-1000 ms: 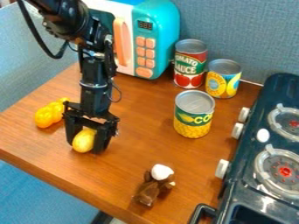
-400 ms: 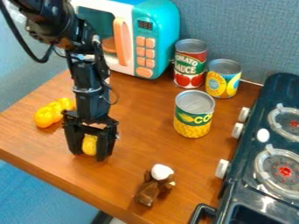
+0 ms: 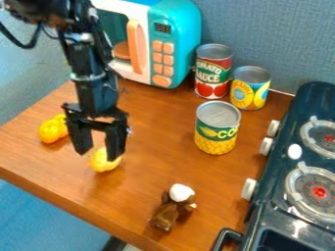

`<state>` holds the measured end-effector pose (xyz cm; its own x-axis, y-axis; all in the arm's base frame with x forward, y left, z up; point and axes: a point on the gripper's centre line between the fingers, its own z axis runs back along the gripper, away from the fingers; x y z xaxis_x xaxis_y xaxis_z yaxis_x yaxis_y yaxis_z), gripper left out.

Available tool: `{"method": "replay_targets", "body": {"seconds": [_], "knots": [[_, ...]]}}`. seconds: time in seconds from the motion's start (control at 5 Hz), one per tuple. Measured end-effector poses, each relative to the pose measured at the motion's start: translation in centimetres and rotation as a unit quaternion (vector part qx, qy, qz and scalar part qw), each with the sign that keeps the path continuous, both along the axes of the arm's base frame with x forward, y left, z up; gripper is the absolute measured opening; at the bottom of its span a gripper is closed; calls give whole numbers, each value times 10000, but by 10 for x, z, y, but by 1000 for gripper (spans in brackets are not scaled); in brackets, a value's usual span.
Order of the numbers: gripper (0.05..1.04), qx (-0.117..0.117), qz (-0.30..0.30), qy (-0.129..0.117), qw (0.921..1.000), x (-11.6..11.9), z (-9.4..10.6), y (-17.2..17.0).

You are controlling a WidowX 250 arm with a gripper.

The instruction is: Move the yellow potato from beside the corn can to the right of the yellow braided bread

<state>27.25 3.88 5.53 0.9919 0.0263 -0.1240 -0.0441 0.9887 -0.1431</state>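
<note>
Gripper (image 3: 97,156) hangs over the near-L part of the table (image 3: 154,171), fingers wide apart, gripping nothing; yellow toy (image 3: 103,163) sits on the wood at the fingertips, partly behind 1 of them, contact unclear. Lumpy yellow toy (image 3: 52,130) is L of it, near the table edge. Brown toy (image 3: 166,215) w/ white top (image 3: 181,192) lies toward the front, R of the gripper. 3 cans, all upright w/ printed labels: corn can (image 3: 216,137) in green & yellow, mid-table; red can (image 3: 212,81) w/ tomatoes pictured, back by the wall (image 3: 281,39); blue-yellow can (image 3: 250,93) just beside it. Teal-white microwave (image 3: 183,44) at back has a dark display w/ digits & orange btns. Dark stove (image 3: 288,147) w/ pale knobs on R side.
</note>
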Motion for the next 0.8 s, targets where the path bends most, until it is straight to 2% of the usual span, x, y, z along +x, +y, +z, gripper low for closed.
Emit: {"method": "replay_targets", "body": {"seconds": [0.2, 0.4, 0.6, 0.8], "knots": [[997, 38, 136, -128, 9998, 3, 16, 3], [997, 447, 36, -252, 9987, 19, 40, 18], [997, 930, 41, 118, 9956, 34, 35, 39], [997, 1158, 105, 402, 9924, 48, 30, 51]]}}
